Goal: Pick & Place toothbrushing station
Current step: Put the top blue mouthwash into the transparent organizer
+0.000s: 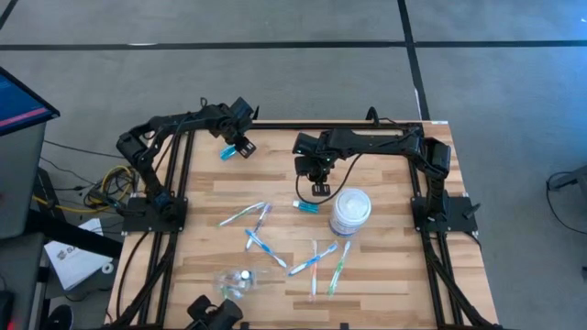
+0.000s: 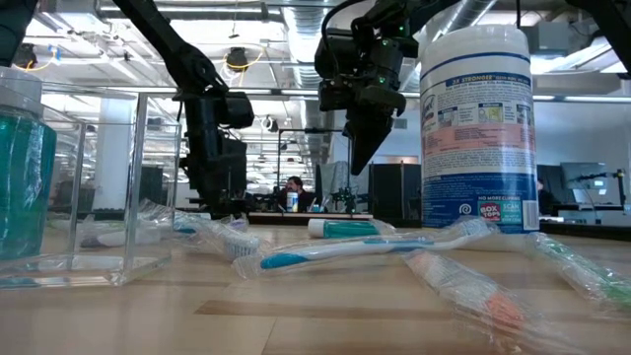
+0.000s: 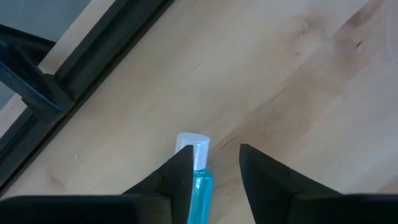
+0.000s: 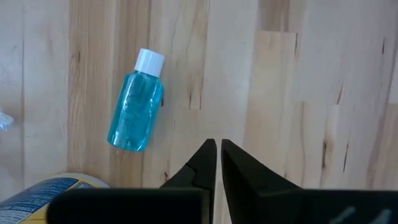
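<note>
Near edge of the desk (image 1: pixel 385 302): clear hard-sided box toward the near-left corner. Toothbrushes (image 1: pixel 312 258) scattered across the middle, mixed headings, none in reach of either set of fingers right now.

Mid desk, right of centre: my right gripper (image 4: pixel 217 149) hangs over bare wood, fingers pressed together, holding nothing. A blue bottle (image 4: pixel 135 102) lies flat just beside it, next to the white wipes tub (image 1: pixel 349 210), long axis running left-right across the desk. This arm is the nearer one for that bottle.

Far-left corner: my left gripper (image 3: pixel 214 163) is low over another small blue bottle (image 3: pixel 198 168). Jaws parted, one finger touching its side, the other apart. Bottle's long axis runs along my fingers, white cap pointing away from the wrist. It's resting on the desk, not pinched.
</note>
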Available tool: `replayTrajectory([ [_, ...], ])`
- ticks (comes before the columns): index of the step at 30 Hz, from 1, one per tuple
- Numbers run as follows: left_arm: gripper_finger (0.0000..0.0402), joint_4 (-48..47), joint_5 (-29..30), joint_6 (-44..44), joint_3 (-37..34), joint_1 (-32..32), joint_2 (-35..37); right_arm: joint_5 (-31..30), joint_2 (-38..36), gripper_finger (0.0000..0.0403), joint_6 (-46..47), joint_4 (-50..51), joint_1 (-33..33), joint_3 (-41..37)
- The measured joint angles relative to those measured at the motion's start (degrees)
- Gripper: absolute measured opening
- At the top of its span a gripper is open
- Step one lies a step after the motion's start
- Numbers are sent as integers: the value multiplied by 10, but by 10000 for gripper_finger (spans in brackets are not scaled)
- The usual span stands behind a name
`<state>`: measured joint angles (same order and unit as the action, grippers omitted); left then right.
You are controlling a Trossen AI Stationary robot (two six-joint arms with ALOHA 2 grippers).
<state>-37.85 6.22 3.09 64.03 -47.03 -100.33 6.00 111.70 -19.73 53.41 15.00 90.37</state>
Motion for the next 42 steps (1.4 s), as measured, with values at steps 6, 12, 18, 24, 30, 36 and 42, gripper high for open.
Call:
replayTrajectory([
  [6,157,0,2,1,0,0,0,0,0,17,0,0,0,0],
  [12,162,3,3,1,0,0,1,0,0,17,0,-1,0,0],
  [18,152,3,3,-3,0,0,1,0,0,17,1,-1,0,0],
  [24,149,7,6,-3,0,1,-33,0,0,17,2,-1,0,0],
  [30,149,10,40,10,-2,1,-47,0,0,17,2,-1,0,0],
  [36,149,9,41,29,-1,1,-47,0,0,17,-2,-1,0,0],
  [42,149,-18,44,85,-1,1,-11,0,0,17,-2,-6,0,0],
])
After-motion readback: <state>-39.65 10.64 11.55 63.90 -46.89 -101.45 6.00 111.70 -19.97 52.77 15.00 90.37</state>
